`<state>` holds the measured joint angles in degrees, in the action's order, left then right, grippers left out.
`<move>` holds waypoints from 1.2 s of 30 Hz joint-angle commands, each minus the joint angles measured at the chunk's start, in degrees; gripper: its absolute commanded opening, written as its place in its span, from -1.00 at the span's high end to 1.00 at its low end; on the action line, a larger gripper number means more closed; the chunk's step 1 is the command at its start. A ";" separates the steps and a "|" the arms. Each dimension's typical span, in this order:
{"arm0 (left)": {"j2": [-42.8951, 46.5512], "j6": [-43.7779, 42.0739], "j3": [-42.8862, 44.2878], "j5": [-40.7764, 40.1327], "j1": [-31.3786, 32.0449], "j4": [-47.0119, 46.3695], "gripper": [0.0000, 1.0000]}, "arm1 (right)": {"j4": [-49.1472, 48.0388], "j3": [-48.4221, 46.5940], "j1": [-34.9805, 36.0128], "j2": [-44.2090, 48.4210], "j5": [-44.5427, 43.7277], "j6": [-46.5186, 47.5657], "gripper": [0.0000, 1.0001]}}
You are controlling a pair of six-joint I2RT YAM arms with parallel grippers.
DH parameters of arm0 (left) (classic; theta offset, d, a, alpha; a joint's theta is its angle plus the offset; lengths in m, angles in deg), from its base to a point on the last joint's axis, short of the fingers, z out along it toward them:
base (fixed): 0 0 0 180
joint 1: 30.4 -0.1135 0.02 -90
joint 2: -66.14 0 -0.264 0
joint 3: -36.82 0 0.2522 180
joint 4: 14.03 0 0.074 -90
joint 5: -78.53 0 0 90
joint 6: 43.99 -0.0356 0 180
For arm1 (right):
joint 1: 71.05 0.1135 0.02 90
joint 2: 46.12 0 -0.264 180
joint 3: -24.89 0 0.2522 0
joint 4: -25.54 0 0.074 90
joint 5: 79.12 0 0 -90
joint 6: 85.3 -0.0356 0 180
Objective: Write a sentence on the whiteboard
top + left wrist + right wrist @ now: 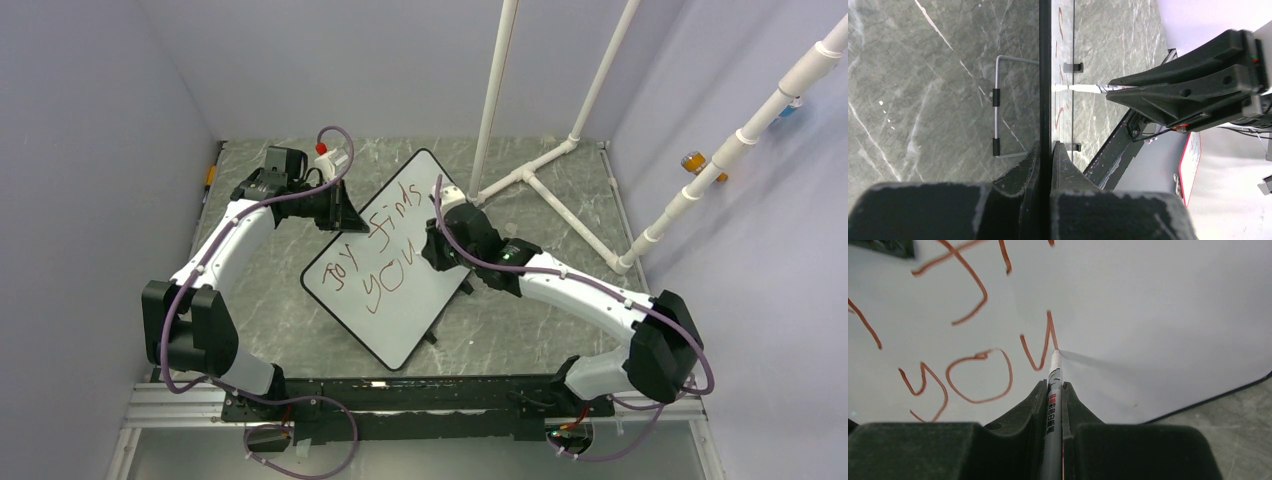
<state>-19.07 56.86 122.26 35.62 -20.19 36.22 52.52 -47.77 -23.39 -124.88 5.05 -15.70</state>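
The whiteboard (412, 322) stands tilted mid-table, propped on its feet. The sentence (385, 256) reads "Joy finds you" in reddish-brown strokes. My left gripper (350, 215) is shut on the board's upper left edge; in the left wrist view the board (1045, 75) shows edge-on between the closed fingers of that gripper (1050, 147). My right gripper (437, 250) is shut on a white marker (1053, 400). In the right wrist view the gripper (1053, 387) holds the marker's tip on the board (1158, 315), at the end of the "u" of the sentence (978, 375).
A white pipe frame (545, 175) stands on the table behind and right of the board. A wire stand (996, 110) props the board from behind. A black rail (400, 395) runs along the near edge. Walls close in left, right and back.
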 commanded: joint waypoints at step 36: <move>2.01 -3.22 1.61 -3.93 0.02 -4.76 1.00 | -8.88 17.78 18.45 6.53 -7.76 2.23 1.00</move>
<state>-19.07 57.30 122.26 35.82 -20.30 35.81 47.16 -31.99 -6.14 -116.53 0.42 -13.25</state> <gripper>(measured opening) 0.087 0.138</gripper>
